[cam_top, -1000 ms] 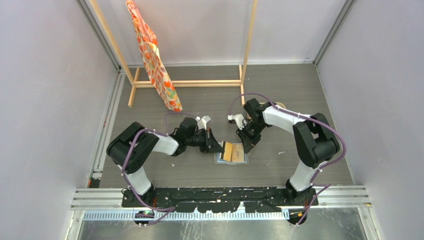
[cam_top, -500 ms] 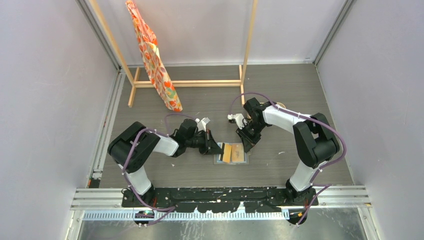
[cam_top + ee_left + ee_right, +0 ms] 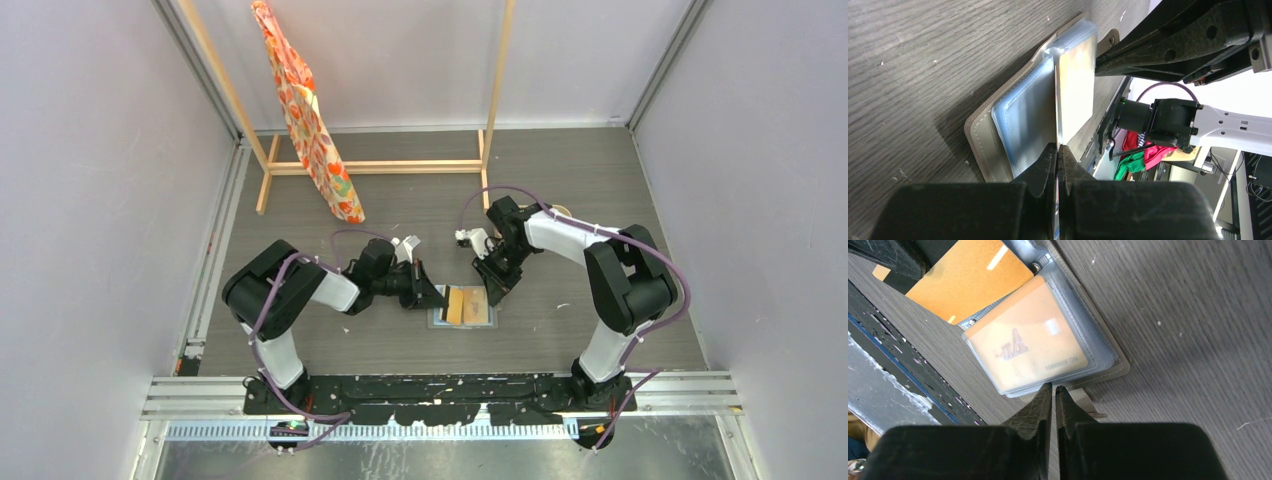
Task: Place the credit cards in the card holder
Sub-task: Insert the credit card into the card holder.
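At bench point(image 3: 1173, 315) centre, between the arms: one card holder point(image 3: 979, 142), stitched grey cover splayed flat, glossy clear sleeves point(image 3: 1023, 120); two credit cards, orange card point(image 3: 1028, 352) sleeved, gold card point(image 3: 968, 277) on edge, clamped by left gripper point(image 3: 1057, 147); right gripper point(image 3: 1053, 387) nearly together at holder's rim; open woodgrain around.

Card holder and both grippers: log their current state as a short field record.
card holder: open, lying flat, clear sleeves facing up
sleeved card: orange, inside the top sleeve
loose card: orange, above the holder, not in a sleeve
left gripper: shut on the loose card's edge
right gripper: closed at the sleeves' outer edge, with nothing between its fingers
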